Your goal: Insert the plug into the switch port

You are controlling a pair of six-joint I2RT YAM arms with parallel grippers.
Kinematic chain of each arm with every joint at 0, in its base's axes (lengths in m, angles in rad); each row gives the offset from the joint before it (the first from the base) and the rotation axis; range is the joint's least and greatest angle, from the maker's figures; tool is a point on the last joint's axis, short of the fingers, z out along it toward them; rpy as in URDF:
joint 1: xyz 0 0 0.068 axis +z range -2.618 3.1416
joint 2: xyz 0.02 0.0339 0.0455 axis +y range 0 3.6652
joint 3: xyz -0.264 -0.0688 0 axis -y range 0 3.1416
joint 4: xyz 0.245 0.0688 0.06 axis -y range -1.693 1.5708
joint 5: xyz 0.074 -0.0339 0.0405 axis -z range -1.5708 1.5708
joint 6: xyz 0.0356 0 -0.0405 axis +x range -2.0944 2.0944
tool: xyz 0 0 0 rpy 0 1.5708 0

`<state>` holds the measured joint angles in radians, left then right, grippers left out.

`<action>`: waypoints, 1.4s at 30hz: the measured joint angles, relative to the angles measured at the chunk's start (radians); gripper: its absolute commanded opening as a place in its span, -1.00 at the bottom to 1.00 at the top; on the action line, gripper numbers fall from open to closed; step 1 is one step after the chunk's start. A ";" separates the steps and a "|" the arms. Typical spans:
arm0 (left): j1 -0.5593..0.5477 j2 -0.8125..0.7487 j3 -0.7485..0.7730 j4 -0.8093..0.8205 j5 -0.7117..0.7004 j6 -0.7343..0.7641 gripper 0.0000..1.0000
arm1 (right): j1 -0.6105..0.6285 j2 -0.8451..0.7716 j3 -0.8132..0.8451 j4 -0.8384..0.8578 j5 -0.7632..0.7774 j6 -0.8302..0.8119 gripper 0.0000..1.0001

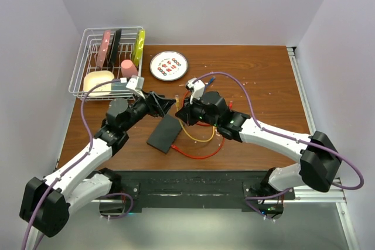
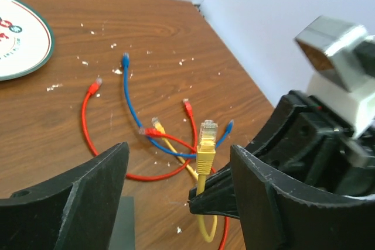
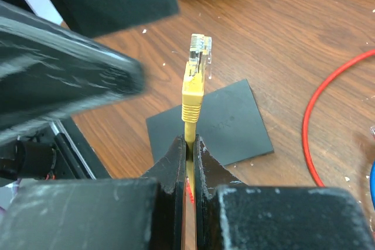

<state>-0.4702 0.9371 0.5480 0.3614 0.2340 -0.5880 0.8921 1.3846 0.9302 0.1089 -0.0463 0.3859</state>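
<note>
Yellow plug [image 3: 198, 57] stands upright, its cable pinched tight in my right gripper [image 3: 188, 144]. The switch [image 1: 164, 133] lies flat at the top view's centre, just lower left of that gripper. My left gripper [image 2: 180, 165] is spread wide, framing the plug.

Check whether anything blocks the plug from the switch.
Nothing visible does. The right claw holds the yellow plug by its cable near the switch; the open left claw flanks the plug. The ports aren't visible.
</note>
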 measured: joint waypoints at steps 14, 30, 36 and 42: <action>-0.095 0.080 0.007 0.030 -0.018 0.028 -0.33 | 0.035 0.012 0.026 -0.073 0.084 -0.012 -1.00; -0.121 0.109 -0.008 0.090 -0.074 0.032 -1.00 | 0.039 0.023 0.025 -0.049 0.076 -0.013 -0.37; -0.121 0.028 -0.023 0.086 -0.112 0.036 -1.00 | 0.021 0.006 -0.006 -0.029 0.003 -0.037 -0.09; -0.121 -0.010 -0.023 0.061 -0.119 0.071 -1.00 | -0.082 -0.078 -0.106 0.088 -0.185 -0.044 0.19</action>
<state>-0.5915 0.9268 0.5251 0.4229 0.1154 -0.5175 0.8101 1.3067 0.8242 0.1970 -0.2310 0.3416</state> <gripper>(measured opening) 0.207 0.513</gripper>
